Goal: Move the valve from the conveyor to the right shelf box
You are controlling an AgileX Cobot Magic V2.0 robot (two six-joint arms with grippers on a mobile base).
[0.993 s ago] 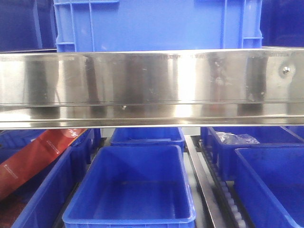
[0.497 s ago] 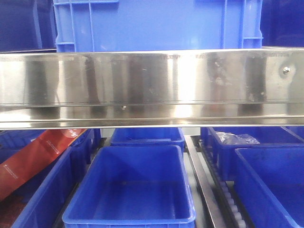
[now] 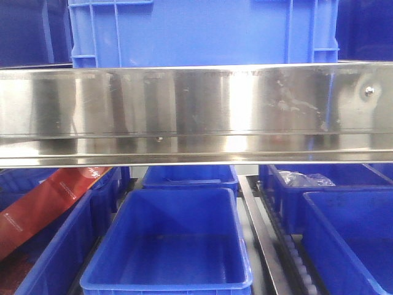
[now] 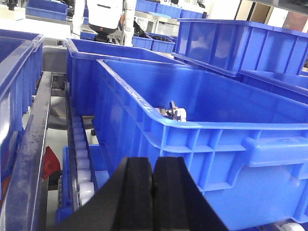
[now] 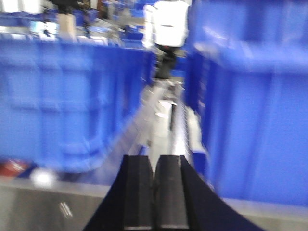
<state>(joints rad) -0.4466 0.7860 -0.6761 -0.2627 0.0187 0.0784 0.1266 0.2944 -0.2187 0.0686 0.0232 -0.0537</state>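
We see left gripper [image 4: 153, 180] jaws pressed together, empty | right gripper [image 5: 154, 185] likewise, view blurred | metal valve [image 4: 175, 112] in the blue box [image 4: 231, 144] beside roller track [image 4: 79, 159]

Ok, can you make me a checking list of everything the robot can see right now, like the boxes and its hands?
Surface: shiny steel shelf rail crosses the front view; roller tracks run between boxes. No conveyor belt seen.
Job's things: small metal part, maybe the valve, lies inside the big blue box in the left wrist view.
Clutter: red packet leans in the left box; clear plastic bag in a right box; middle blue bin looks empty.
Grippers: left gripper shut, holding nothing; right gripper shut, holding nothing, view blurred.
Cables: nothing seen.
Surroundings: more blue boxes; a white machine far behind.
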